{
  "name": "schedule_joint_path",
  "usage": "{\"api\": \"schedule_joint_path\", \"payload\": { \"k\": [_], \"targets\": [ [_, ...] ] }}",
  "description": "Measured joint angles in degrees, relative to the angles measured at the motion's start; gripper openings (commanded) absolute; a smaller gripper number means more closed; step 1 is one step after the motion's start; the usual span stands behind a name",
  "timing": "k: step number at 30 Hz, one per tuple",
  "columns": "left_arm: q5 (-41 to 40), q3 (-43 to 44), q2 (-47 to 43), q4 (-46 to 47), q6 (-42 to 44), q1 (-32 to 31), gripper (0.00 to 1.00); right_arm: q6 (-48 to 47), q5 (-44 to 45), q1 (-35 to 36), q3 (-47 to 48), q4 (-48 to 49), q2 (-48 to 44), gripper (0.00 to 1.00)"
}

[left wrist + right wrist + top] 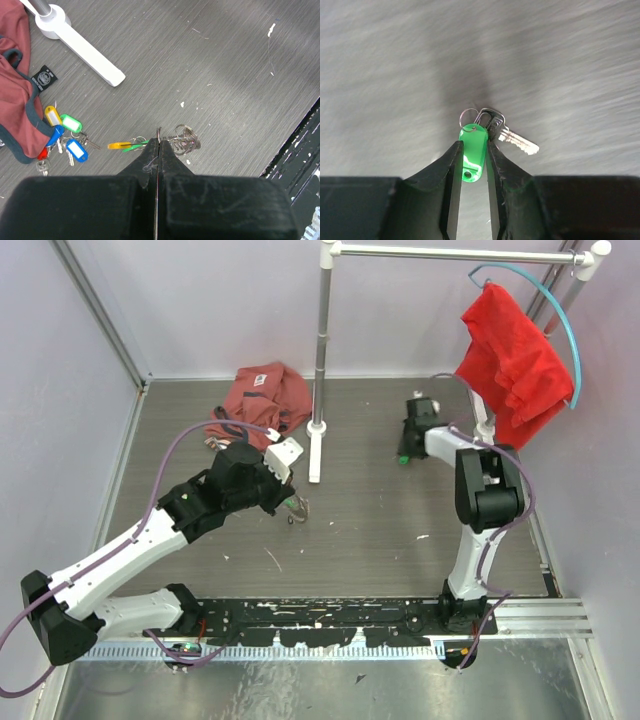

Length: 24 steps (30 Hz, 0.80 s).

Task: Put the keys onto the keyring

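My left gripper [159, 142] is shut on nothing above the keyring [186, 139], a bunch of silvery keys lying on the grey table. A yellow tag [119, 145] and a green tag [136, 147] lie just left of its tips. In the top view the left gripper [288, 498] is high over the keyring [297, 509]. Several loose keys with yellow, green and blue tags [67, 137] lie at the left by the cloth. My right gripper [473, 142] is shut on the green tag [472, 150] of a silver key [517, 139]; it is right of the table's middle.
A red-brown cloth [262, 395] lies at the back left, touching the loose keys. A white stand [318, 435] with a foot bar [90, 52] rises at the middle back. A red cloth [510, 360] hangs from the rail at the right. A black strip [330, 620] runs along the near edge.
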Motion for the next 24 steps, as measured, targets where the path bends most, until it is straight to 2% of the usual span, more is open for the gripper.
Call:
{"api": "schedule_joint_path", "payload": {
  "k": [5,10,14,19,24],
  "targets": [
    [-0.5,0.0,-0.3,0.0,0.1,0.2,0.0,-1.2,-0.5,11.1,-7.0,-0.4,-5.4,0.33],
    [-1.0,0.0,-0.8,0.0,0.4,0.2,0.0,-2.0,-0.6,19.0,-13.4,-2.6,-10.8,0.5],
    [-1.4,0.0,-1.1,0.0,0.5,0.2,0.0,-2.2,-1.1,22.0,-18.5,-6.9,-17.7,0.56],
    [-1.5,0.0,-1.4,0.0,0.5,0.3,0.0,-3.8,-1.3,21.2,-16.5,-9.5,-24.8,0.48],
    [-1.5,0.0,-1.6,0.0,0.4,1.2,0.0,-5.8,-4.2,21.1,-11.4,-9.2,-23.8,0.43]
  ]
}}
